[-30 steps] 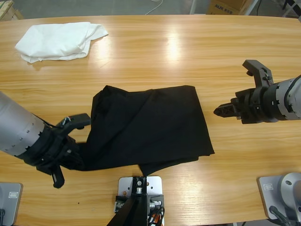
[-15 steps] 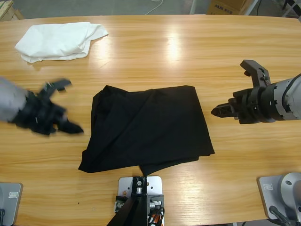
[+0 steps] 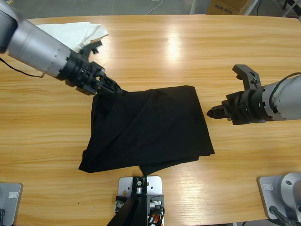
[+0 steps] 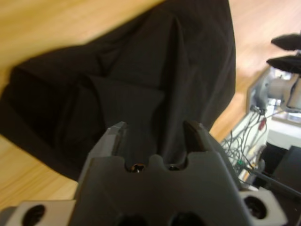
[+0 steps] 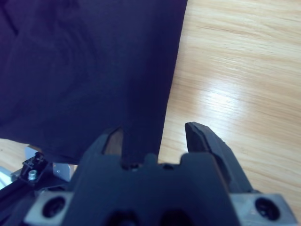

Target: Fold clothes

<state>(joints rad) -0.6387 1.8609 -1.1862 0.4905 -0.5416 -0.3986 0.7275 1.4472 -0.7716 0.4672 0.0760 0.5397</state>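
Note:
The clothes, a black T-shirt (image 3: 150,127), lie roughly folded on the wooden table (image 3: 188,52) near its front edge. My left gripper (image 3: 115,88) reaches in from the upper left to the shirt's far left corner. In the left wrist view its jaws (image 4: 155,132) stand open with the black fabric (image 4: 141,70) lying between and under them. My right gripper (image 3: 212,113) comes in from the right and stops just off the shirt's right edge. In the right wrist view it (image 5: 155,132) is open and the edge of the shirt (image 5: 94,61) runs between its jaws.
A crumpled white garment (image 3: 91,29) lies at the table's far left, partly behind the left arm. A cardboard box (image 3: 225,7) stands beyond the table's far edge at the right.
The left arm swung from the shirt's near left corner up to its far left corner. The right gripper crept a little left toward the shirt's right edge. The shirt lies as before.

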